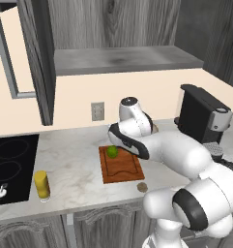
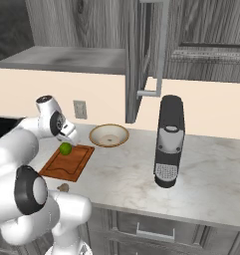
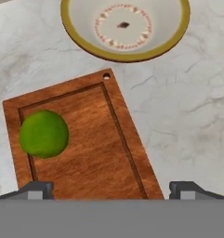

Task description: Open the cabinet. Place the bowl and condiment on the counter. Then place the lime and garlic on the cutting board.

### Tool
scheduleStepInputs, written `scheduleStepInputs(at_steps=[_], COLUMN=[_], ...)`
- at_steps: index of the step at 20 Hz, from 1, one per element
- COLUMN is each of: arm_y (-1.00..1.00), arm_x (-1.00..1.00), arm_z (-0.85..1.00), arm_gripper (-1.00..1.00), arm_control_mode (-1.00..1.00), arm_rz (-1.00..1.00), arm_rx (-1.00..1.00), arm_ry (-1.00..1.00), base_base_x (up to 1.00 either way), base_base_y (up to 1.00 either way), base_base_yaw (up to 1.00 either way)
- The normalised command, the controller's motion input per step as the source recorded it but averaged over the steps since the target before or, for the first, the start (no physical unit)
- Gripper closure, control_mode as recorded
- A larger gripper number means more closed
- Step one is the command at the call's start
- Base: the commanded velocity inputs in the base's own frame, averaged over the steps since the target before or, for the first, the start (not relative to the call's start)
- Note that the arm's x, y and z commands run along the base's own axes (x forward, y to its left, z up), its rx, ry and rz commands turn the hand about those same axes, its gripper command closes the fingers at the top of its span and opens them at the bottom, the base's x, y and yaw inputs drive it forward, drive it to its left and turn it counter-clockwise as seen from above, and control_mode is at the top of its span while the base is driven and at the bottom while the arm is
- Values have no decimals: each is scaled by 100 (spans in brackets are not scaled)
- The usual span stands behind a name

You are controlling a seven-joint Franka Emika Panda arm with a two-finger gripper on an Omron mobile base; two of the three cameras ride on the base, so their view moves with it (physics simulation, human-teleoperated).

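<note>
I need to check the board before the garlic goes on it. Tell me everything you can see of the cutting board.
The cutting board is a reddish-brown rectangle that looks like wood, with a groove running near its edge and a small hole at one corner. It lies flat on the counter, just short of the bowl, not touching it. The lime rests on it near one corner, over the groove. The open gripper hovers above it. The garlic lies off the board, on the counter.

A peach-cream painted wall [image 1: 137, 92] with a grey outlet plate [image 1: 97, 111] stands behind the claw, a black coffee machine [image 2: 169, 141] well to its right.
</note>
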Motion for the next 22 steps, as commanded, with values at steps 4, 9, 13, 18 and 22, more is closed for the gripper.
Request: scheduleStepInputs(at_steps=[4,9,13,18,22], arm_y=[-16,-23,-21,-12,0], arm_x=[-68,-65,-52,-19,0], arm_z=[46,9,0,0,0], arm_gripper=[-100,-100,-100,-100,-100], arm_control_mode=[-100,-100,-100,-100,-100], arm_rz=[0,3,9,17,20], arm_rx=[0,0,0,1,0], arm_ry=[8,1,0,0,0], base_base_x=[0,0,0,0,0], base_base_y=[0,0,0,0,0], base_base_yaw=[0,0,0,0,0])
